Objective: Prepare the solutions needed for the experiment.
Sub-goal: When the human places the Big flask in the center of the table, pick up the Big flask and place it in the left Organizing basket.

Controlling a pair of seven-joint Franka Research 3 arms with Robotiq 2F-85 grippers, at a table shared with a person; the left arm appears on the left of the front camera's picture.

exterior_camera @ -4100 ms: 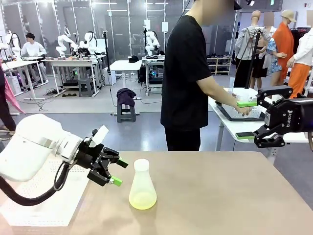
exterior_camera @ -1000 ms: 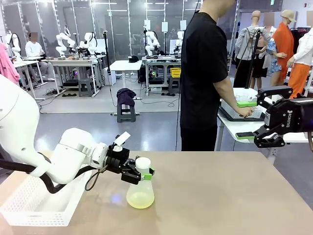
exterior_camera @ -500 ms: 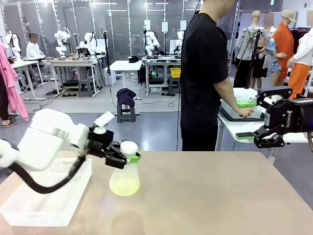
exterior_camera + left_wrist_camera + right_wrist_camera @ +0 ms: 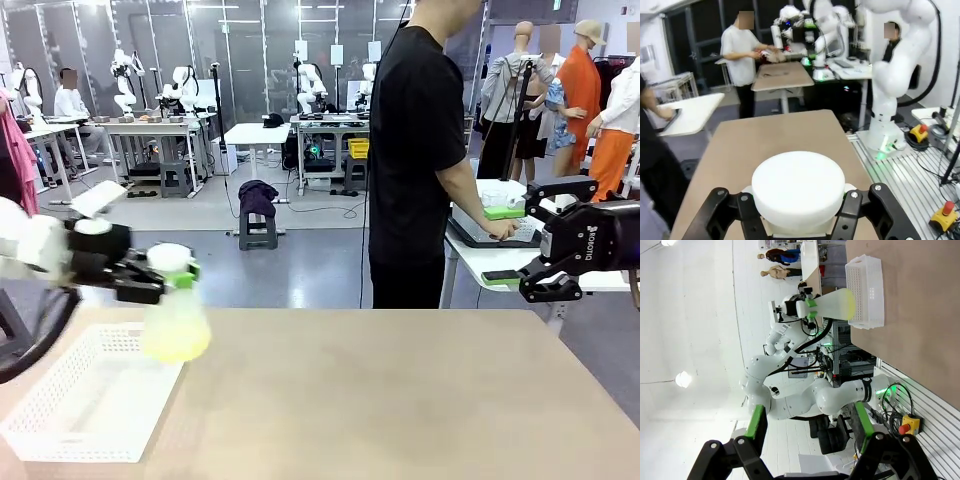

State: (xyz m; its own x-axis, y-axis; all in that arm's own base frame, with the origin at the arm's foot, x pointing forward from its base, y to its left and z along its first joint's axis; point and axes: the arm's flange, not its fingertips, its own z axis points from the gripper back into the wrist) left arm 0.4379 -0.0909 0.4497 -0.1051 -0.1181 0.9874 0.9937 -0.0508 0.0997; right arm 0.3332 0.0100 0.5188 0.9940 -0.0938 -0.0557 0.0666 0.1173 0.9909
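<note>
The left hand (image 4: pixel 165 278), open beside the flask (image 4: pixel 176 315) four seconds ago, has since closed on its neck, lifted it off the surface (image 4: pixel 420 400) and carried it leftward. The flask now hangs by the white basket (image 4: pixel 60 420)'s right edge, and the yellow solution (image 4: pixel 176 345) inside has travelled with it.

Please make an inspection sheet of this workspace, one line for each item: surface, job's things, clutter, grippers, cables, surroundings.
Surface: tan table, bare on the right half.
Job's things: conical flask with pale yellow solution, lifted beside the white basket.
Clutter: nothing seen.
Grippers: left gripper shut on the flask's neck; right gripper open, raised off the table's right edge.
Cables: black cable on the left arm.
Surroundings: person at a side table, turned away; other workstations behind.
</note>
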